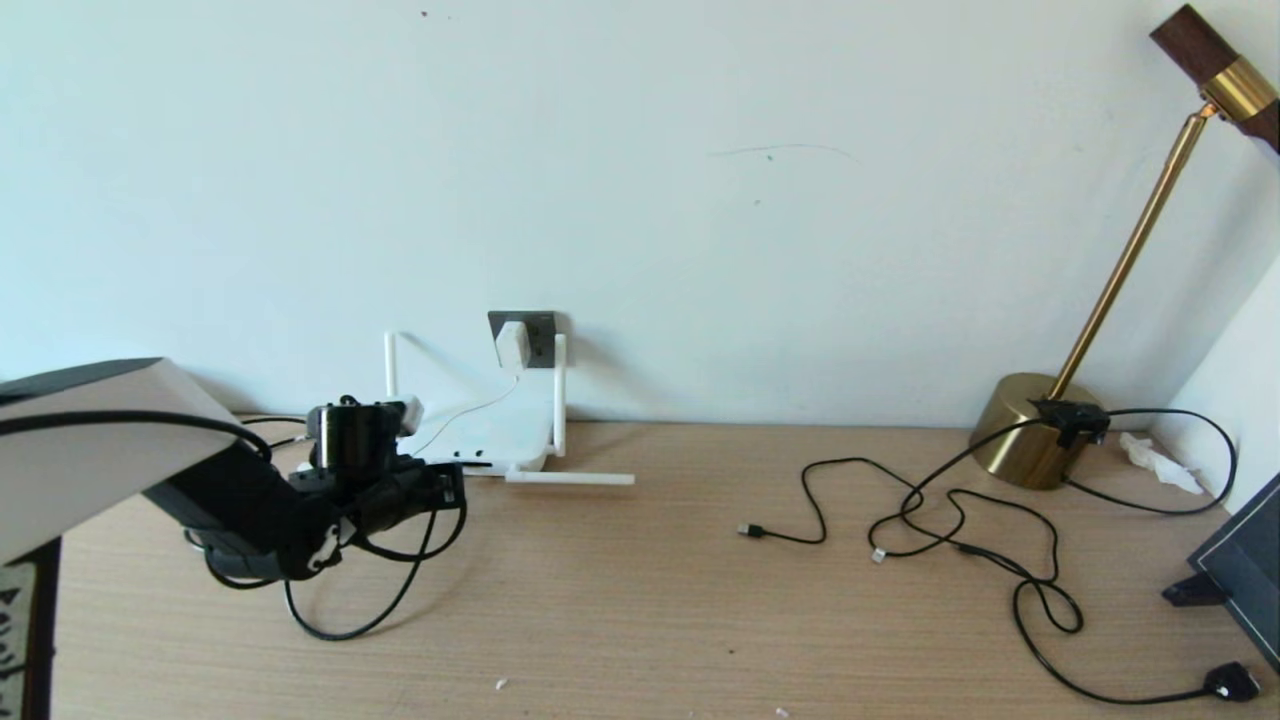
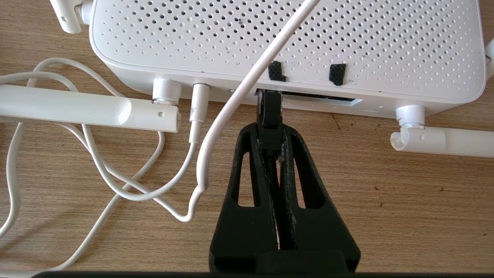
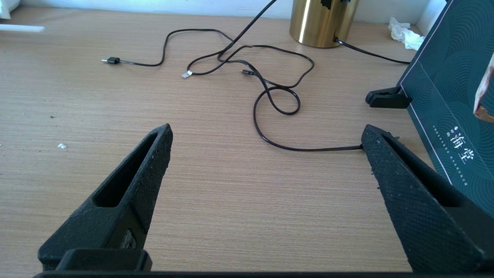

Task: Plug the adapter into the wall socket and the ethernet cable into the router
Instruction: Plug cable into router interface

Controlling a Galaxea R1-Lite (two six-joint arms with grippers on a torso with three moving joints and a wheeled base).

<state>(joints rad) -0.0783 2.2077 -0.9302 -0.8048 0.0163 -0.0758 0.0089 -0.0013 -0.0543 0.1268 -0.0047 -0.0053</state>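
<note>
The white router [image 2: 285,42] lies against the wall. My left gripper [image 2: 270,133] is shut on the black boot of the ethernet cable [image 2: 270,112]. The plug end meets the left end of the dark port row on the router's front edge; how deep it sits is hidden. In the head view the cable [image 1: 400,590] loops on the desk below the left gripper [image 1: 445,490]. The white adapter [image 1: 512,345] sits in the dark grey wall socket [image 1: 542,325], and its thin cord [image 2: 247,85] runs over the router. My right gripper [image 3: 266,143] hangs open over bare desk.
Router antennas [image 2: 88,108] lie flat on either side of the ports, and one [image 1: 570,479] sticks out to the right. Thin black USB cables [image 1: 900,520] sprawl mid-right. A brass lamp [image 1: 1030,430], a tissue [image 1: 1160,460] and a dark green board [image 1: 1245,570] stand at the far right.
</note>
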